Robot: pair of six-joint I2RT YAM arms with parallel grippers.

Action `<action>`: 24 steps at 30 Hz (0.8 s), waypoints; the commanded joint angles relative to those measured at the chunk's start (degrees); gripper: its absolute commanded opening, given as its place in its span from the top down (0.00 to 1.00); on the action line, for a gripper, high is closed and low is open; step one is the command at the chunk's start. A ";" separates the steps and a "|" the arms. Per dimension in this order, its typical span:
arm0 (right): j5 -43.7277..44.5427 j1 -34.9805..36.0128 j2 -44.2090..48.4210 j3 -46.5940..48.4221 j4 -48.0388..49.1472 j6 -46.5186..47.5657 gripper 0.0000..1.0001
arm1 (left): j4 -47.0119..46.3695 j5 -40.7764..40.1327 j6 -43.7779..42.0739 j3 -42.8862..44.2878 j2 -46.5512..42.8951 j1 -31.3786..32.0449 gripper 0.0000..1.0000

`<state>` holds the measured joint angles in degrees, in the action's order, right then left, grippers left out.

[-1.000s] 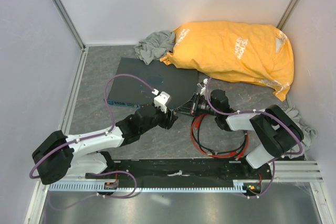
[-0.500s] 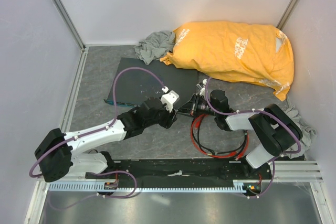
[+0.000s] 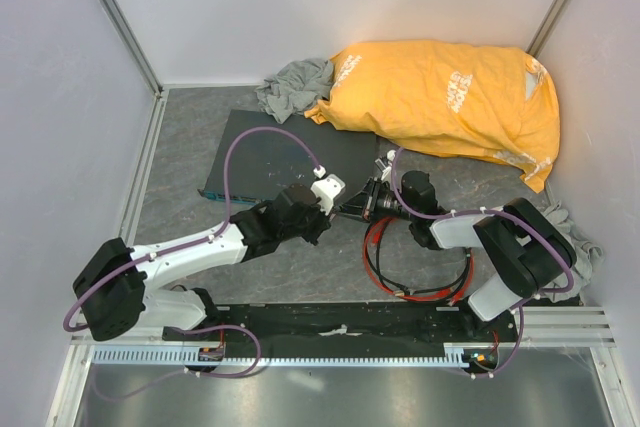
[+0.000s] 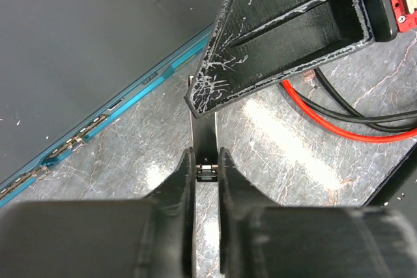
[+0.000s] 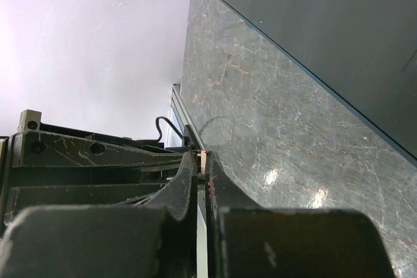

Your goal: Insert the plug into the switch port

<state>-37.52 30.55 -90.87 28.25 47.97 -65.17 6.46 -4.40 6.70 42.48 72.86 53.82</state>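
The switch [image 3: 285, 155] is a flat dark grey box lying at centre left, with its blue-green port edge [image 4: 98, 125] facing the arms. My two grippers meet tip to tip just off its near right corner. The left gripper [image 4: 206, 161] is shut on the small plug [image 4: 207, 172], which sits between its fingertips. From the other side, the right gripper [image 5: 202, 161] is shut on the same plug, a pale sliver [image 5: 204, 159] at its tips. The red cable [image 3: 385, 267] coils on the floor under the right arm. The plug is a short way from the ports, not in one.
A big orange bag [image 3: 450, 97] lies behind the switch at the back right. Grey cloth [image 3: 295, 82] is bunched at its left end, with more cloth [image 3: 580, 242] by the right wall. A black rail [image 3: 340, 322] runs along the near edge.
My left arm has reached right and forward to the right gripper's tips, and its jaws have closed from half open onto the plug. The right arm has not moved.
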 commanded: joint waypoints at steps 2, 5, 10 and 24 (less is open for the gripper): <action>-1.86 0.13 -0.45 0.22 2.41 1.35 0.93 | 0.04 -1.48 1.38 1.99 0.18 0.23 0.99; -1.33 -1.19 0.08 0.75 -0.40 3.99 0.66 | 1.53 -2.88 3.75 1.73 -0.09 0.23 0.98; 4.54 -4.44 5.52 5.22 -16.73 18.03 0.36 | 4.52 -5.88 9.02 -0.73 -0.09 0.05 0.99; 24.41 -7.69 6.93 11.39 -38.91 35.37 0.10 | 4.79 -5.53 15.80 0.85 11.24 -7.94 0.98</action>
<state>-20.32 22.98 -85.45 38.70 13.10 -33.98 11.99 -10.26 18.92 41.54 81.43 47.31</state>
